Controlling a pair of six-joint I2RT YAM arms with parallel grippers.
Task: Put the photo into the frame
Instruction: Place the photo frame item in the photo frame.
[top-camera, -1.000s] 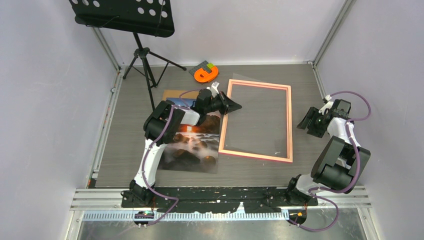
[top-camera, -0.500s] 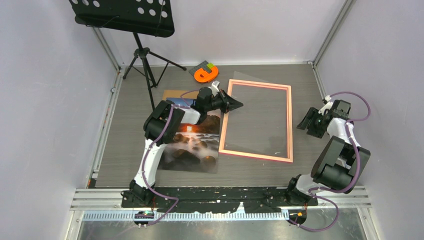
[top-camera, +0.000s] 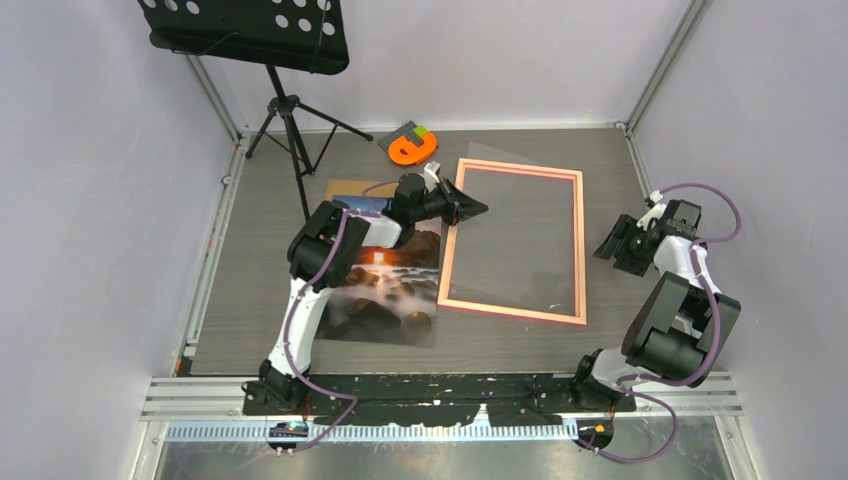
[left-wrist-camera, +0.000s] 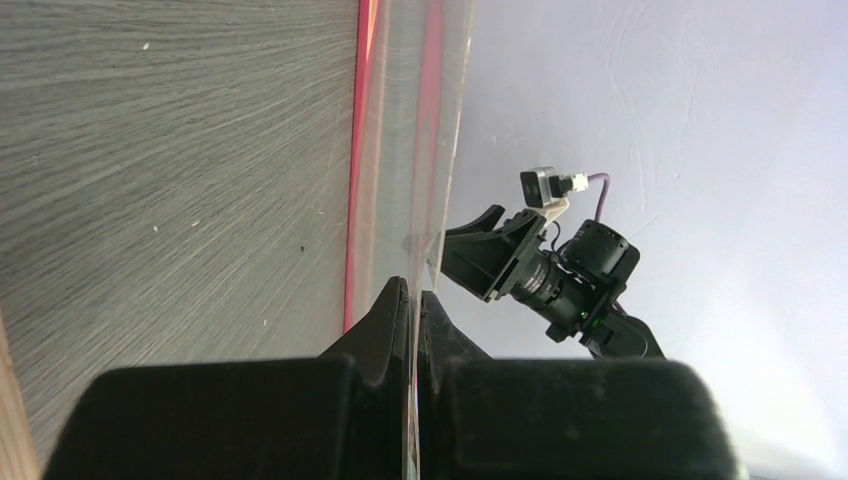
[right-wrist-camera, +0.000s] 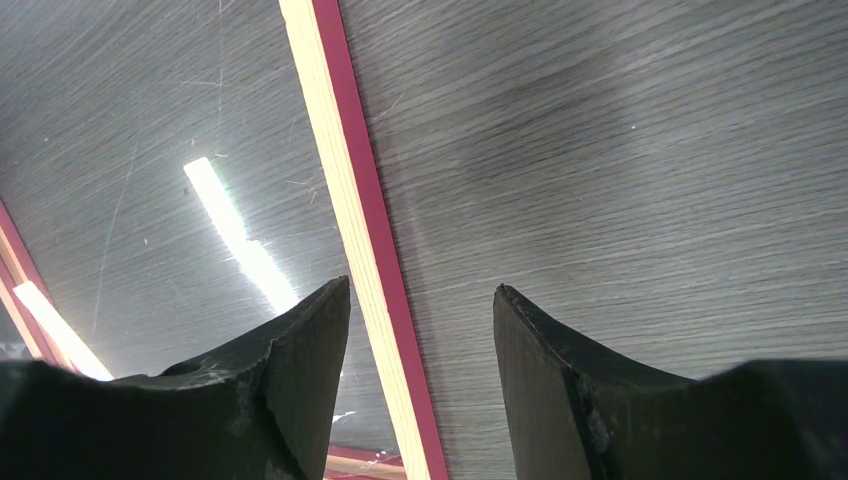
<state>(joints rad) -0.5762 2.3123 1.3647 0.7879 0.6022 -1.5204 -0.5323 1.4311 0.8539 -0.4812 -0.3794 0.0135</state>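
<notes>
No text, label, brand, number or sign can be read in any view. The photo (top-camera: 385, 285) carries only its seascape picture. The frame (top-camera: 579, 250), the clear sheet (top-camera: 510, 235), the small orange object (top-camera: 412, 148) and the black music stand (top-camera: 250, 30) show no legible marking.
</notes>
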